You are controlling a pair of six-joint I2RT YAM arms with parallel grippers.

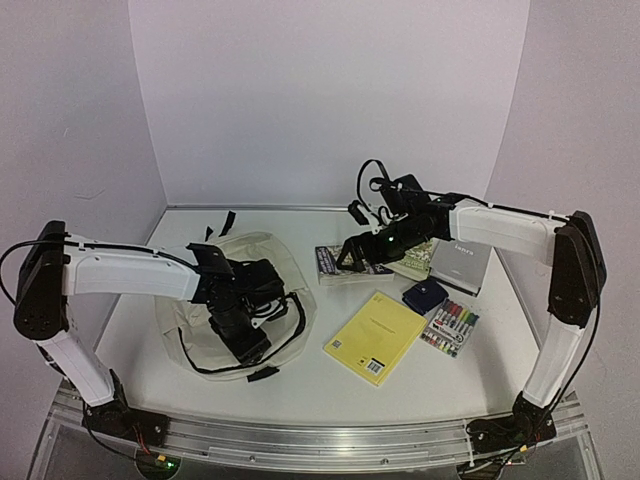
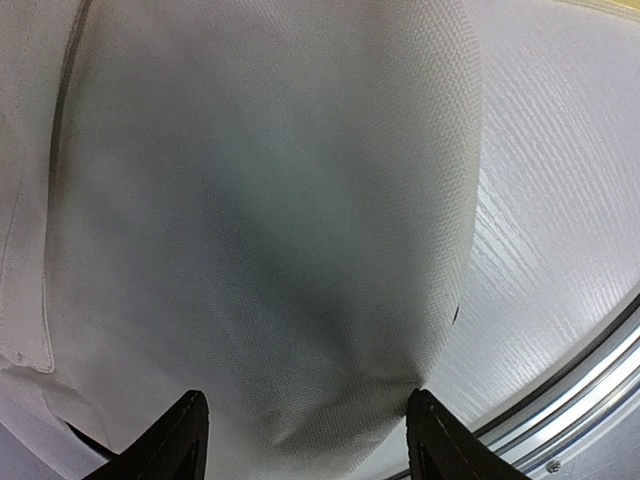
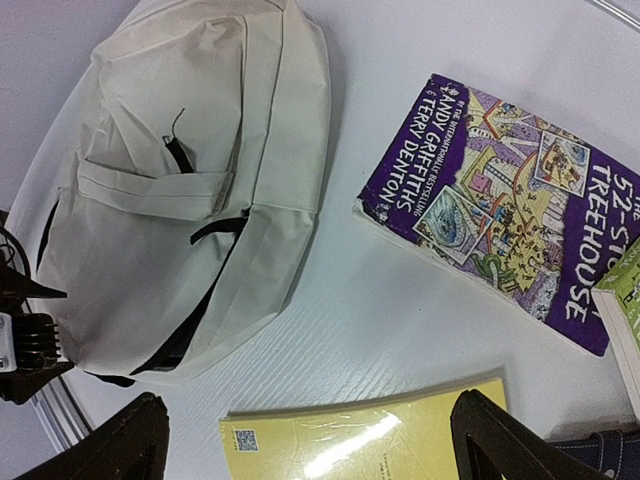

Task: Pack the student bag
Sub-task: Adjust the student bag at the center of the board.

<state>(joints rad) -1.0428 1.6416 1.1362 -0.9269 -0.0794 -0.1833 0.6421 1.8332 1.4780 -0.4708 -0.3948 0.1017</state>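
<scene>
White table top (image 1: 300, 388), plain pale walls (image 1: 330, 100) on three sides, aluminium rail (image 1: 330, 440) along near edge, even light

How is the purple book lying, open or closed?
Closed. The purple book lies flat on the table, front cover up with its title readable.

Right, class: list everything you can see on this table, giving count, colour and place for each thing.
student bag: one, cream with black trim, left side of the table
purple book: one, purple cover, back centre
green book: one, green, just right of the purple book
grey laptop: one, grey, back right
yellow book: one, yellow, front centre
pouch: one, navy, between the grey laptop and yellow book
marker pack: one, mixed colours, right of the yellow book
table: one, white, beneath everything
left pincer: one, black, open over the bag's fabric
right pincer: one, black, open above the yellow book
</scene>
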